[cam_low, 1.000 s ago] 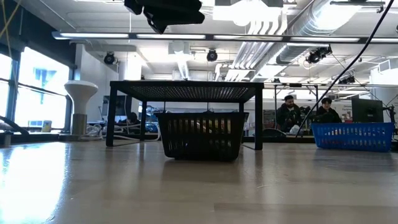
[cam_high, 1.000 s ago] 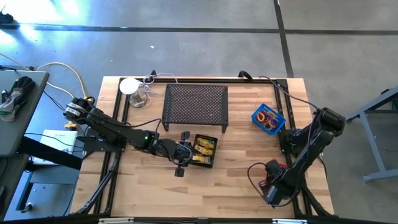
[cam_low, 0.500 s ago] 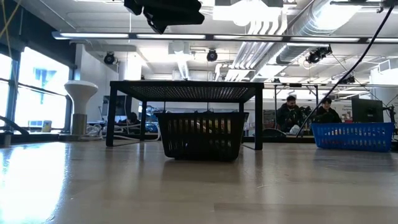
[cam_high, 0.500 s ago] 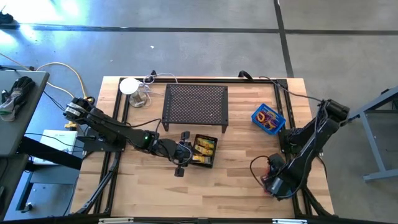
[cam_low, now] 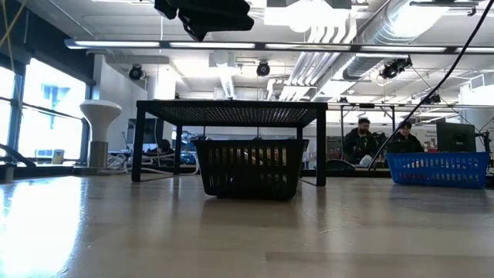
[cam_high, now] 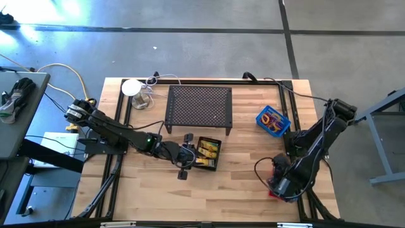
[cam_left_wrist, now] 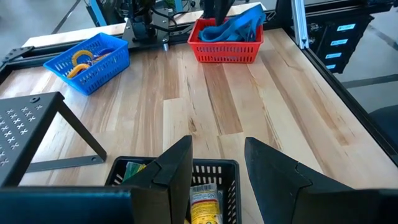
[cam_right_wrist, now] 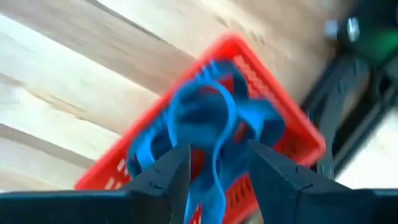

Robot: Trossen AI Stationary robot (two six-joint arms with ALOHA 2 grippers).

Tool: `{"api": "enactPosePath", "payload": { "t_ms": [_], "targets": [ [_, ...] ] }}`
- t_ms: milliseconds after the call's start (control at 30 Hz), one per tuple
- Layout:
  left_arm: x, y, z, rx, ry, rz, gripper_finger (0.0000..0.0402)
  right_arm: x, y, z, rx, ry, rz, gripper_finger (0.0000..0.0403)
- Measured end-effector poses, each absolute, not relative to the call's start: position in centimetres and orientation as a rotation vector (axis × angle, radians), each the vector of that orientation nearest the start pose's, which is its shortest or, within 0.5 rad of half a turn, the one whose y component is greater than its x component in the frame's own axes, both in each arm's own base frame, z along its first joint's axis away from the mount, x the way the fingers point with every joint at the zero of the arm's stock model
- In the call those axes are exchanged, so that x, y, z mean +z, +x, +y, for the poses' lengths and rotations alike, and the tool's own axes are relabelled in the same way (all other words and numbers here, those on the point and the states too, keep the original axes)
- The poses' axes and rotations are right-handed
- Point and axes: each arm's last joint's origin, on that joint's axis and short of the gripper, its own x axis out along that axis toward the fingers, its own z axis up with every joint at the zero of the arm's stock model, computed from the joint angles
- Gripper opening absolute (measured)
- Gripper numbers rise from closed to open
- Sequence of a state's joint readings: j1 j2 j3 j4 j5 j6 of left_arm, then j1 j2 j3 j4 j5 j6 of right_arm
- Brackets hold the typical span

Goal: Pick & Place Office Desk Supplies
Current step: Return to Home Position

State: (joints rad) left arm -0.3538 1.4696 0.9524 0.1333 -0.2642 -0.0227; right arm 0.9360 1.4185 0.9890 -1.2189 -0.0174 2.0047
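Two grippers stood open and empty. The left gripper (cam_left_wrist: 217, 146) hung over the black basket (cam_left_wrist: 214, 165) of yellow packets (cam_left_wrist: 205, 208), their print too small to read. The right gripper (cam_right_wrist: 214, 155) hung above blue fabric straps (cam_right_wrist: 199, 115) in the red basket (cam_right_wrist: 292, 134). Since a second before, the right elbow had swung outward; the left arm had stayed.

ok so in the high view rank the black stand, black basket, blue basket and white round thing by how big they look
1. black perforated stand, clearly largest
2. black basket and blue basket: look about alike, too close to rank
3. white round thing, smallest
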Motion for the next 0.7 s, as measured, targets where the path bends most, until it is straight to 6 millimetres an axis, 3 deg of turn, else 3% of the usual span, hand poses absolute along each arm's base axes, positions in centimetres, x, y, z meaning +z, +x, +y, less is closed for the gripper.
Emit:
{"api": "enactPosePath", "payload": {
  "t_ms": [133, 367, 533, 700],
  "targets": [
    [26.1, 30.7, -10.5, -0.079, 0.069, 0.375, 0.0141, 22.1, 13.5, 17.5, -0.77, 0.62, 1.314, 0.0144],
    [26.2, 30.7, -10.6, -0.072, 0.011, 0.364, 0.0141, 22.5, 15.7, 18.1, -0.484, 0.257, 0.891, 0.0145],
    [26.2, 30.7, -10.8, -0.072, -0.016, 0.365, 0.0141, 23.0, 17.7, 17.1, -0.491, 0.088, 0.721, 0.0146],
    [26.4, 30.3, -10.8, -0.072, 0.002, 0.373, 0.014, 23.1, 19.8, 15.7, -0.518, -0.016, 0.698, 0.0145]
  ]
}}
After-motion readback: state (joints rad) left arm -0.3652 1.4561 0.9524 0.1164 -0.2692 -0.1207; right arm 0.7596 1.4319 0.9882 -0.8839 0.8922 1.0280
